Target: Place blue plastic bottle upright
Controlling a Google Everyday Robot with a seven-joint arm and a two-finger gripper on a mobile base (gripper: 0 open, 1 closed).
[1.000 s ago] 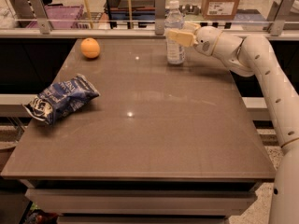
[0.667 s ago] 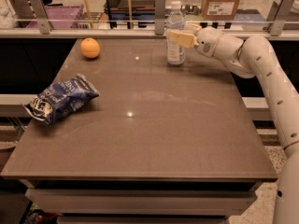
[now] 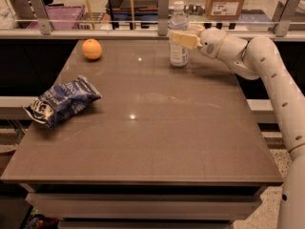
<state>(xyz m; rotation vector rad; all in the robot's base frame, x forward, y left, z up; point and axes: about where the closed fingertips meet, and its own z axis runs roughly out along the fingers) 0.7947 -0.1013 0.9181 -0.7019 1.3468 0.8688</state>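
Observation:
The blue plastic bottle point(image 3: 178, 51) stands upright on the table near its far edge, right of centre, with a white cap and a pale label. My gripper point(image 3: 183, 36) reaches in from the right at the bottle's mid height, with its fingers point(image 3: 184, 40) open on either side of the bottle's body. The bottle's base rests on the table top. The white arm point(image 3: 267, 66) runs back to the right and down the right side of the view.
An orange point(image 3: 92, 49) lies at the far left of the brown table point(image 3: 157, 142). A dark blue-and-white snack bag point(image 3: 62, 100) lies near the left edge. A rail with metal posts point(image 3: 163, 6) and boxes stand just behind the table's far edge.

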